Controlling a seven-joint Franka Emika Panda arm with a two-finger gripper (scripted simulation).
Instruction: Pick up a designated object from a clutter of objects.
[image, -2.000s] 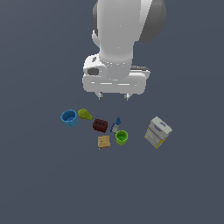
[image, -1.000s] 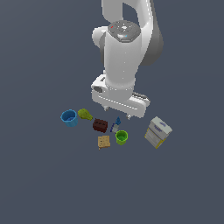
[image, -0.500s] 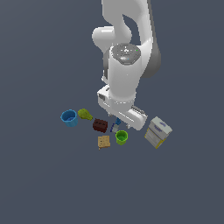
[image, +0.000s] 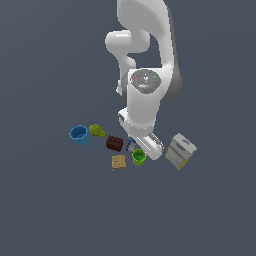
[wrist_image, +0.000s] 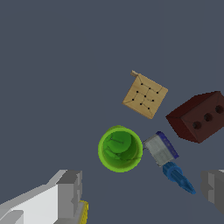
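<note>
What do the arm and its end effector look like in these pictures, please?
The arm is glossy white with rounded, bulky segments and dark grey bands at the joints. A grey speckled round cap tops the wrist segment. The end effector has a white blocky body and two grey, square-edged fingers. No cables show, but the cap has small coloured dots on it.

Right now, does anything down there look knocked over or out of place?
Only the small blue-white bottle looks toppled, lying on its side beside the upright green cup. Nothing looks spilled or broken.
</note>
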